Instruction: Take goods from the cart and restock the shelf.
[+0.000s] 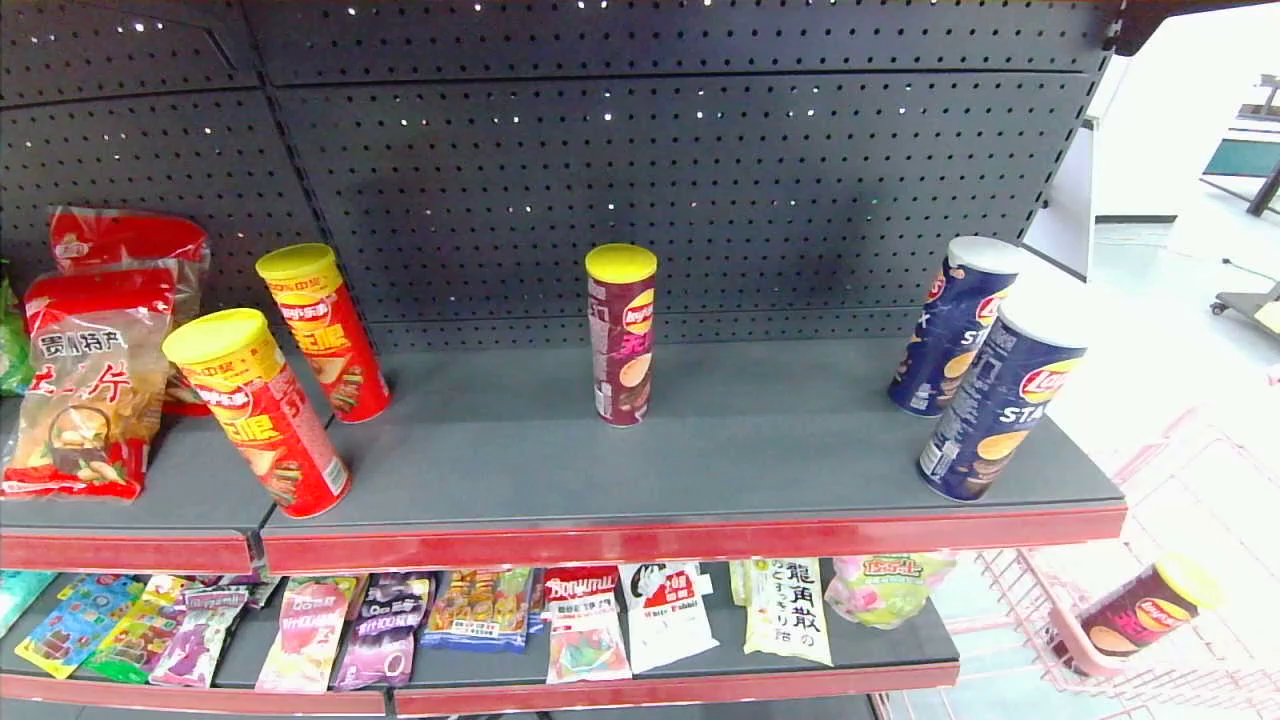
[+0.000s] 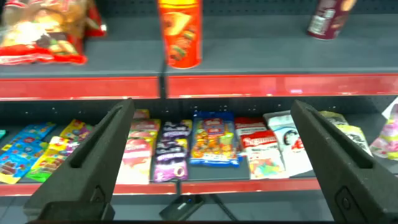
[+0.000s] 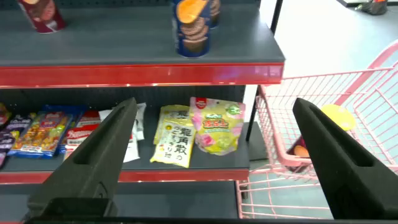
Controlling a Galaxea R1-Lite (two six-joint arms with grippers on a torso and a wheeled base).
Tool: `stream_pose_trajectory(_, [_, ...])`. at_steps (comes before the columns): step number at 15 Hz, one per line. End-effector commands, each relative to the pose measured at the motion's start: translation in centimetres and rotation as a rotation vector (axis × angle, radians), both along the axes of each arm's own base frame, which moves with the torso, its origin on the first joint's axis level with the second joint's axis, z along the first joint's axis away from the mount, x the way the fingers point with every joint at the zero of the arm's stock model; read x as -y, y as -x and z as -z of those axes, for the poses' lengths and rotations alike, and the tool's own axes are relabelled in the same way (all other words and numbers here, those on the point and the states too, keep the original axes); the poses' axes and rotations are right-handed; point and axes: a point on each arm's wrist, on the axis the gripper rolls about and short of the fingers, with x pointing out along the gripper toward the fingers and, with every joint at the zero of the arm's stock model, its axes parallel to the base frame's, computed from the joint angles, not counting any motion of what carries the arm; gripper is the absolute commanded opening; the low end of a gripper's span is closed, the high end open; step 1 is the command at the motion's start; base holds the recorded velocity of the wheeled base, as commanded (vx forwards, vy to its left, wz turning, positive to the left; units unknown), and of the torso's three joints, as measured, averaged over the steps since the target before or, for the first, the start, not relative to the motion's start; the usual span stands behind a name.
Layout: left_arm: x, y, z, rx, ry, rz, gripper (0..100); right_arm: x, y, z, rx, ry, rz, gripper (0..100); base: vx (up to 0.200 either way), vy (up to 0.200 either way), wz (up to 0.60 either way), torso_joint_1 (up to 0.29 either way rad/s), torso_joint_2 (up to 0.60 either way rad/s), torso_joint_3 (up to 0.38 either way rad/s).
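Note:
On the upper shelf (image 1: 700, 535) stand two red chip cans (image 1: 262, 415), a maroon can (image 1: 621, 335) in the middle and two navy cans (image 1: 1000, 400) at the right end. Another maroon can (image 1: 1145, 608) lies in the pink cart (image 1: 1180, 480) at the lower right; its yellow lid (image 3: 339, 116) shows in the right wrist view. My left gripper (image 2: 211, 168) hangs open in front of the lower shelf, below a red can (image 2: 180, 31). My right gripper (image 3: 214, 168) is open too, level with the lower shelf's right end, beside the cart (image 3: 323, 124).
Red snack bags (image 1: 90, 370) fill the upper shelf's far left. The lower shelf (image 1: 660, 690) holds several flat snack packets, with a green bag (image 3: 217, 124) at its right end. Bare shelf lies between the cans. Open floor is right of the cart.

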Motion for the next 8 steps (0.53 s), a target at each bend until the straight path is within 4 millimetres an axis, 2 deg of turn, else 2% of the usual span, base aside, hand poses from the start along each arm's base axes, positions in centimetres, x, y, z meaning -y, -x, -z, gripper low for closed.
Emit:
stream_pose_trajectory(1, [0.0,0.0,0.0,-0.001,0.0,-0.001,100,0.0,-0.01,-0.01,-0.001,0.0,0.0,100,0.0,-0.2,0.0,0.012,0.01,-0.002])
stream_pose_trajectory(8, [0.0,0.0,0.0,-0.001,0.0,-0.001,100,0.0,0.0,0.0,0.0,0.0,-0.002,100,0.0,-0.2,0.0,-0.001,0.0,0.004])
